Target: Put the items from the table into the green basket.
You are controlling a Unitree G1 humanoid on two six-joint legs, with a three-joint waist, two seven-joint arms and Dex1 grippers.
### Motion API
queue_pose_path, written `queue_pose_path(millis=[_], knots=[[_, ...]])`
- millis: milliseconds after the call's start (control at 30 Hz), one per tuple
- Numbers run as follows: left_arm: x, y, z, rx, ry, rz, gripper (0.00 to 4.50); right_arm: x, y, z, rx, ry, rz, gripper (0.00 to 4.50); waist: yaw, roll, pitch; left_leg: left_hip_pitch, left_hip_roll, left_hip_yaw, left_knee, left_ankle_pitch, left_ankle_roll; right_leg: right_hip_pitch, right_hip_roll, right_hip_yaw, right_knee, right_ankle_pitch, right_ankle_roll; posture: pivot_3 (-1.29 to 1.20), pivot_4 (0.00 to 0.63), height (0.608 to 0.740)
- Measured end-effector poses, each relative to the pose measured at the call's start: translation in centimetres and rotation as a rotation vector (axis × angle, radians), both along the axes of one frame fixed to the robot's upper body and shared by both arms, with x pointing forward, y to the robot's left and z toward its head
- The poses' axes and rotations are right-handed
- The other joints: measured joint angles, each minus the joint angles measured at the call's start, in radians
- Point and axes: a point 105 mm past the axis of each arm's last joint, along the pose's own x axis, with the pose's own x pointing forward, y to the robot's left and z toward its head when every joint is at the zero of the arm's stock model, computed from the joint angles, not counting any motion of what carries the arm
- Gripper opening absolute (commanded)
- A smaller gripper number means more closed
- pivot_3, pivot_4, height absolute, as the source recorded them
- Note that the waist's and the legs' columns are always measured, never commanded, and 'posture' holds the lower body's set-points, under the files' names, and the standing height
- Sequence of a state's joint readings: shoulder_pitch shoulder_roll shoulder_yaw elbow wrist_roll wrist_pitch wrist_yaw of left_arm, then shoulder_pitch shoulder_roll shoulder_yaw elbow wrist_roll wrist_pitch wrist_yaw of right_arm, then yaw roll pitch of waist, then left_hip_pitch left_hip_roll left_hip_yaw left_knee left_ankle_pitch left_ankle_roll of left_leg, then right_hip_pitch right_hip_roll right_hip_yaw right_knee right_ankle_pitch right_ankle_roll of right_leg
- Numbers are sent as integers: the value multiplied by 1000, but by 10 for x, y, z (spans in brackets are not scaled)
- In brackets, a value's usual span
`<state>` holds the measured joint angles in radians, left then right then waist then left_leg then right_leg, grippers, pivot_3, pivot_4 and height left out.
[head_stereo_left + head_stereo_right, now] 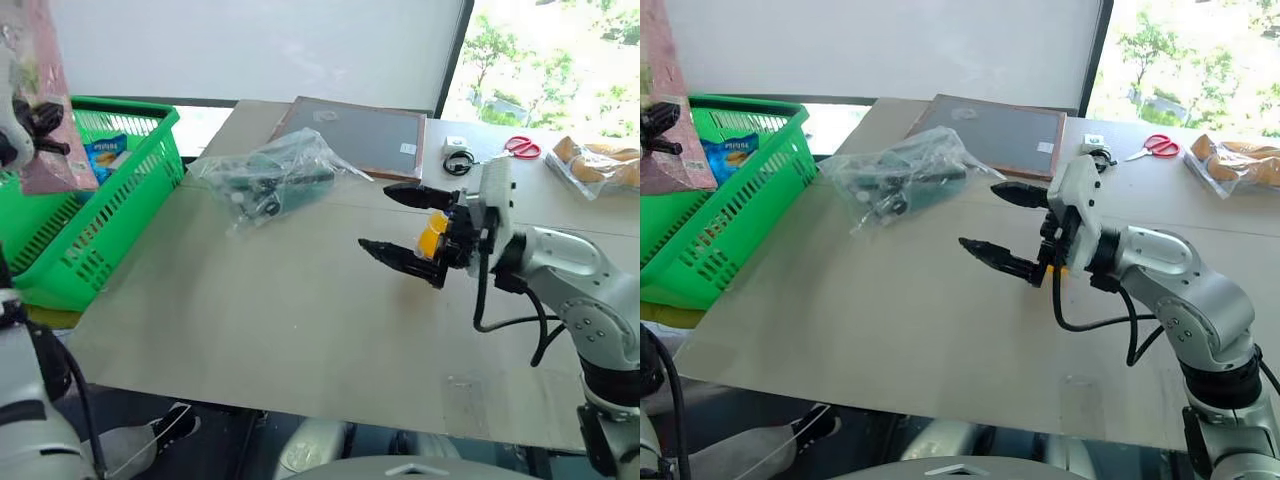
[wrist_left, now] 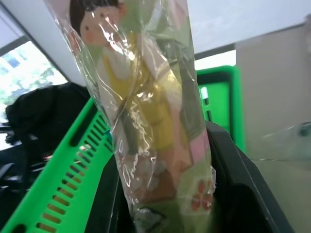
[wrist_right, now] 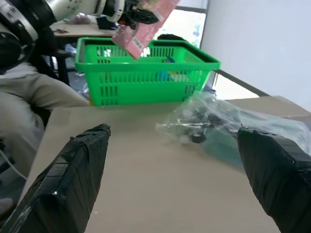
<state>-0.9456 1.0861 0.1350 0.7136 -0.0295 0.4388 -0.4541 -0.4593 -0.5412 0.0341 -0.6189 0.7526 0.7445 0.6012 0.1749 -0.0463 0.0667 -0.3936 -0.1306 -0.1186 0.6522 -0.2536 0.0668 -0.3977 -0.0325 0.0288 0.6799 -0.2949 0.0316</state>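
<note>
The left gripper [image 1: 40, 125] is raised at the left edge of the scene, its black fingers [image 2: 238, 189] pinching the lower end of the pink box [image 1: 45, 90]. The box stands roughly upright from the grip, wrapped in clear film with a printed cartoon figure on it. Directly below and just beyond this gripper sits the green basket [image 1: 150, 150] — the box hangs over its near rim. Inside the basket, below the gripper, lies a small blue packet [image 1: 105, 155].

The right gripper [image 1: 400, 222] hovers over the middle of the table [image 1: 250, 330], pointing toward the robot's left, with its two black fingers [image 3: 73, 174] spread wide and nothing between them. Just behind the fingers, close to the gripper's wrist, an orange bottle [image 1: 431, 240] shows on the table; whether it touches the gripper cannot be told. Ahead of the open fingers and a little farther from the robot lies the clear bag [image 1: 270, 178] of dark contents, resting on the tabletop between the right gripper and the basket — apart from both.

Beyond the right gripper, at the far side of the table, a dark framed board [image 1: 355, 135] lies flat. Farther to the gripper's right are red-handled scissors [image 1: 522, 147], a small white and black object [image 1: 458, 155], and a clear pack of bread [image 1: 600, 165].
</note>
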Motion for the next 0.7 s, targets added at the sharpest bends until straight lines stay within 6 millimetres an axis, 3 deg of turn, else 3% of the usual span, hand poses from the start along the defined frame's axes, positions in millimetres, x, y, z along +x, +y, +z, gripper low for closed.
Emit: queue_pose_path(millis=[133,233,367,600,700], knots=[[3,20,-20,91,63,72,1314,2,2,3,13,-1,-24,4500,-22,-1,-2,0,0,1,0,0,0,0,-1,0,0,0,0,160,0,740],[4,24,-37,103,114,72,2082,0,3,5,13,-11,-24,4500,-36,-4,-6,0,0,1,0,0,0,-1,-1,-1,1,0,0,128,14,740],[1,32,-41,124,110,120,3773,-4,3,5,1,-19,-31,4500,-61,-5,-12,0,0,0,1,0,0,0,-1,-1,1,0,0,128,16,740],[-2,33,-10,184,-42,176,3773,-6,1,1,-15,-12,-40,4500,-107,-6,-15,0,0,0,2,0,0,-1,-1,-1,6,0,0,134,16,740],[11,-5,19,143,-177,-3,3773,-5,-2,-1,-19,-2,-51,4500,-111,-7,-17,0,-1,1,3,0,0,-3,-3,-2,9,0,0,131,15,740]])
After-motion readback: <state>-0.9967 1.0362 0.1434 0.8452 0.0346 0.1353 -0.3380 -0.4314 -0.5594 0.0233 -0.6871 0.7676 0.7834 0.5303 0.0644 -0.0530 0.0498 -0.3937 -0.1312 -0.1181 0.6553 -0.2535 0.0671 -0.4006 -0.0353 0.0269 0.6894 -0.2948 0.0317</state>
